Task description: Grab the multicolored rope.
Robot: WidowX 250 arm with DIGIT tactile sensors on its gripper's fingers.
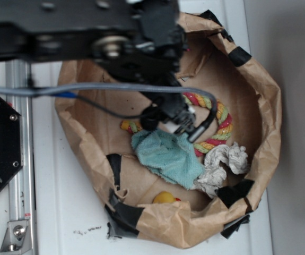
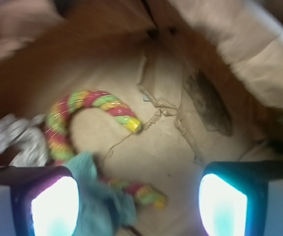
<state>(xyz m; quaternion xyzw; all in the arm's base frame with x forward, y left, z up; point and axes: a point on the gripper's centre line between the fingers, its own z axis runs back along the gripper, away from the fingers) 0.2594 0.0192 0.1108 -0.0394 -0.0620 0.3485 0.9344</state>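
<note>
Multicolored rope lies curved on the floor of a wide brown paper bag in the exterior view, its red, yellow, green and pink strands arching from behind the arm round to the right and back down toward the middle. One short end shows at the left, just beside the upper edge of a teal cloth that covers part of the rope. A wadded white-grey rag sits against the lower end of the rope's curve and touches the teal cloth at its right corner. A small yellow toy peeks up near the bag's lower wall. The bag's rim is patched with black tape and stands on a white surface. The black robot arm reaches in from the upper left, trailing a grey cable, and its fingers hang over the spot where rope and teal cloth meet; from this view I cannot tell how wide they stand.

From the wrist view, the rope forms an arch at left centre, with a yellow end pointing right over the bag's creased brown floor. Its other stretch runs down under the teal cloth and comes out again low in the middle. The rag lies blurred at the far left, next to the rope. The two fingers show at the bottom corners, spread well apart and grasping nothing, with the teal cloth and lower rope between them.
</note>
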